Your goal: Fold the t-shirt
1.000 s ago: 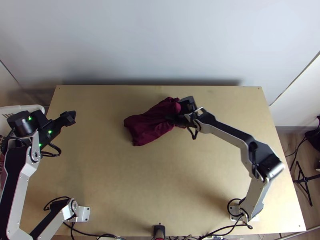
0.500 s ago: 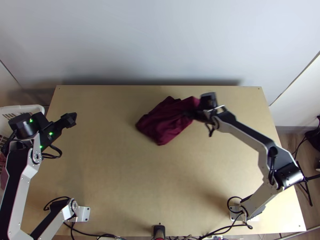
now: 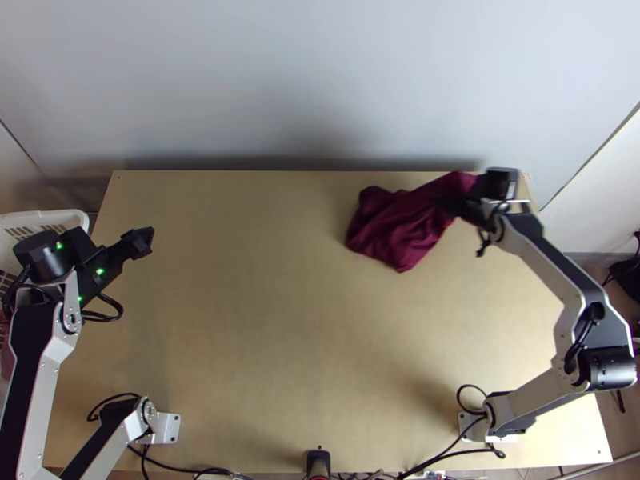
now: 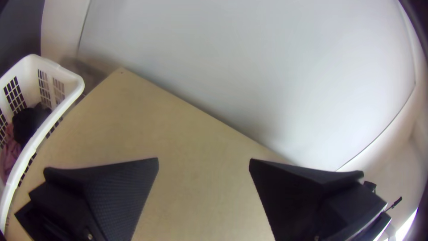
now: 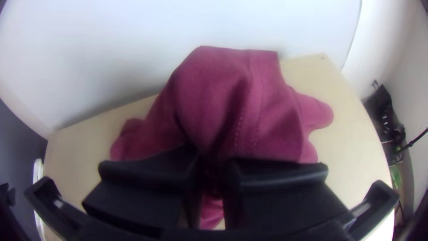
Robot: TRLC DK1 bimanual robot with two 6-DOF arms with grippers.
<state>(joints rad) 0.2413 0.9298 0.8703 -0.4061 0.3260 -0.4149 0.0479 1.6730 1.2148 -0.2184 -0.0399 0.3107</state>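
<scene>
Over the far right part of the light wooden table (image 3: 280, 360), the maroon t-shirt (image 3: 396, 228) is gripped at one end by the right gripper (image 3: 466, 205). Cloth bunched, not laid flat; loose folds trail from the grip toward the table's middle. The lower folds touch the wood. Right jaws: closed on a gathered part of the shirt, with only the cloth's thickness between them. Right wrist view gives a stitched seam (image 5: 245, 111) running down toward the grip, cloth bulging out to both sides, and a little more maroon below, between the fingers. Left gripper (image 3: 144, 240): above the table's left side, well apart from the shirt; jaws wide apart, nothing held. Beside the table's left edge, a white slotted basket (image 4: 71, 76) contains dark cloth (image 4: 29, 122) and pinkish cloth (image 4: 10, 154).
</scene>
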